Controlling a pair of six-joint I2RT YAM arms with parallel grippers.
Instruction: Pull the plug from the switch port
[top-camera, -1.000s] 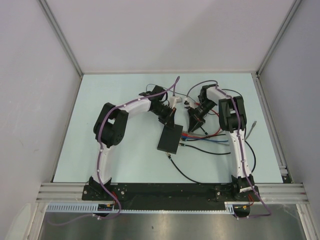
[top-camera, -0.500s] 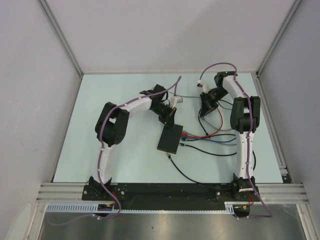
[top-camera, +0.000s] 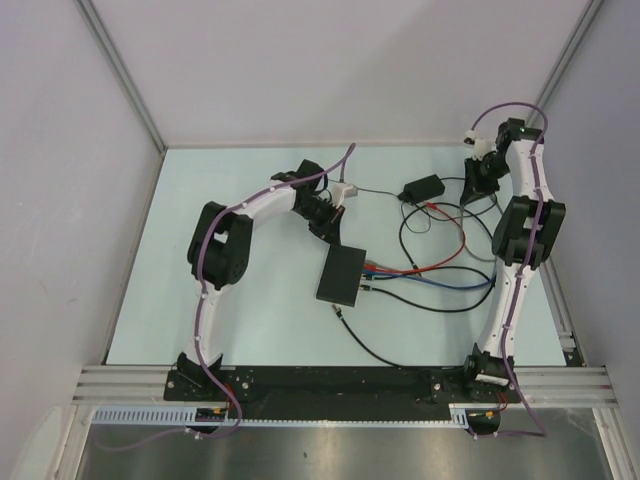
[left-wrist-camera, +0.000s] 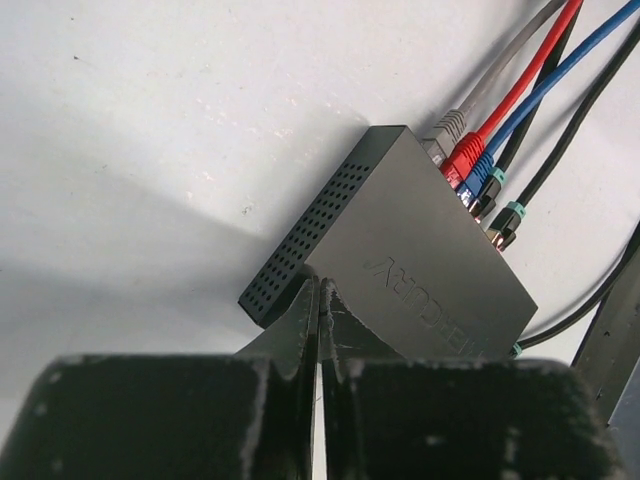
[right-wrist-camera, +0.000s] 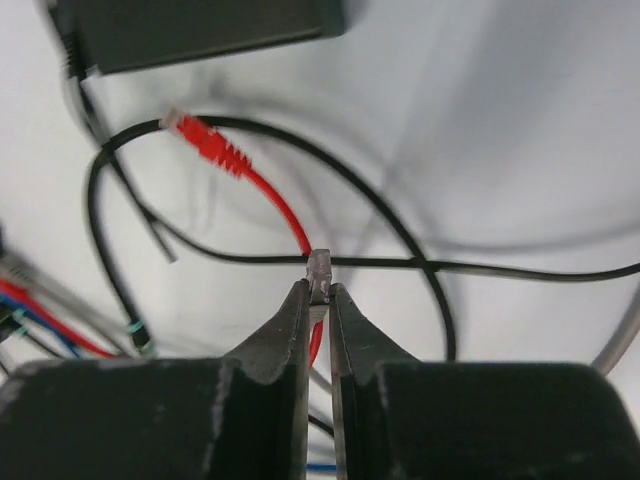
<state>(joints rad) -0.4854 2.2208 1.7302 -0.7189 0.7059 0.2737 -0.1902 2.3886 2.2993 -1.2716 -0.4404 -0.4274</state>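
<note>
The flat matte-black switch box (top-camera: 341, 276) (left-wrist-camera: 420, 250) lies mid-table. Grey, red, blue and black plugs (left-wrist-camera: 468, 160) sit in sockets on its far edge; the switch port itself cannot be picked out. My left gripper (top-camera: 329, 228) (left-wrist-camera: 320, 292) is shut and empty, with its tips over the box's near perforated corner. My right gripper (top-camera: 482, 183) (right-wrist-camera: 320, 290) is far from the box at the back right. It is shut on a small grey plug (right-wrist-camera: 320, 270) held above the cables.
A black power adapter (top-camera: 422, 186) (right-wrist-camera: 200, 25) lies at the back. A loose red plug (right-wrist-camera: 205, 140) and its red cable curl below the right gripper. Black, blue and red cables (top-camera: 440, 280) spread right of the box. The enclosure wall stands close behind the right arm.
My right arm has swung from beside the box to the back right corner with its jaws shut. The adapter and cables were dragged right. My left gripper has pulled back slightly from the box.
</note>
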